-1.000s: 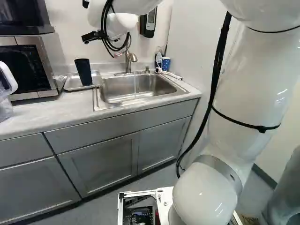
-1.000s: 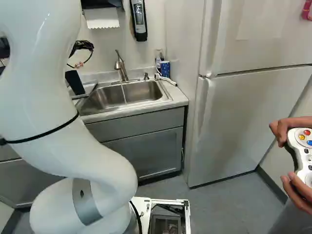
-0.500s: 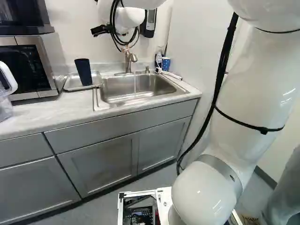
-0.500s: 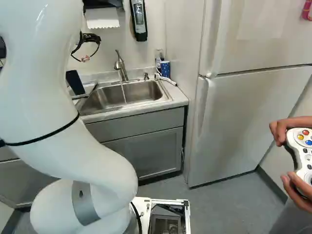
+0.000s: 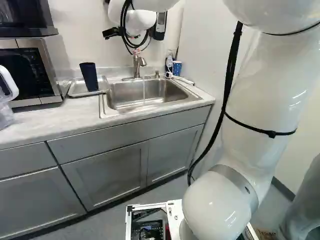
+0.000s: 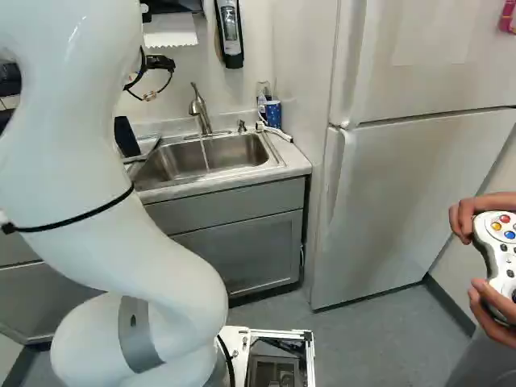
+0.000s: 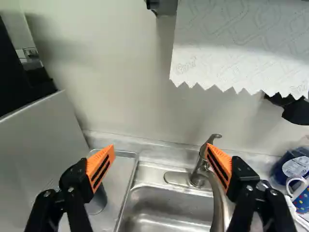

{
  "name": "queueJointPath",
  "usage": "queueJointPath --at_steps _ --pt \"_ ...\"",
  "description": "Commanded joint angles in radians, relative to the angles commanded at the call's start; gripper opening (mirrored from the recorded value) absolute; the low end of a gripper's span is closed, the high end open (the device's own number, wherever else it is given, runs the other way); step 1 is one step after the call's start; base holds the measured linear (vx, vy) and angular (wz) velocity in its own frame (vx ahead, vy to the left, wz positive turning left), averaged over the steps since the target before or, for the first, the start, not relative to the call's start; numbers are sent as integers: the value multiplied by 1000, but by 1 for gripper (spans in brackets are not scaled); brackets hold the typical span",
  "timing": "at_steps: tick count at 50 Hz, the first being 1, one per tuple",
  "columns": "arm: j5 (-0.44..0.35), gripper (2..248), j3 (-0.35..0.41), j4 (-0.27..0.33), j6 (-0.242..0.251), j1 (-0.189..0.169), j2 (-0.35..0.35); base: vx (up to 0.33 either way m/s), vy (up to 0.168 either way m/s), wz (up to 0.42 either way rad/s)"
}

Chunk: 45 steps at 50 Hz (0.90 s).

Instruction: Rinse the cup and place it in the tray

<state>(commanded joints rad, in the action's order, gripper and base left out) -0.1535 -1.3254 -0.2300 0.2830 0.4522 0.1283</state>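
Note:
My gripper point(image 5: 111, 33) shows in the left base view as a black part on the wrist, high above the counter; its fingertips are hidden there. In the wrist view the gripper point(image 7: 160, 153) is open, with nothing between its orange pads. A dark blue cup point(image 5: 89, 76) stands in the metal tray point(image 5: 76, 90), left of the sink in the left base view. The wrist view shows the cup's lower part point(image 7: 98, 202) beyond one finger, which covers the rest. Past the other finger rises the faucet point(image 7: 199, 166). A thin stream of water falls into the sink point(image 5: 131, 107).
A microwave point(image 5: 50, 65) stands beside the tray. Paper towel point(image 7: 231, 53) hangs from the wall over the sink. At the sink's far corner are a patterned blue cup point(image 6: 272, 114) and a bottle. A tall fridge point(image 6: 403, 193) is to the right; hands hold a controller point(image 6: 500, 242).
In both base views my wrist and gripper have shifted to the right above the counter. The dark blue cup stays in the tray. The base has not moved.

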Motion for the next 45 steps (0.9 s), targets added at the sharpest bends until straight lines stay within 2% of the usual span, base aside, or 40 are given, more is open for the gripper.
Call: queueJointPath --at_steps 24,45 --pt "-35 247 31 0 0 -4 10 0 0 0" --pt "-104 247 27 -10 0 -56 21 0 0 0"
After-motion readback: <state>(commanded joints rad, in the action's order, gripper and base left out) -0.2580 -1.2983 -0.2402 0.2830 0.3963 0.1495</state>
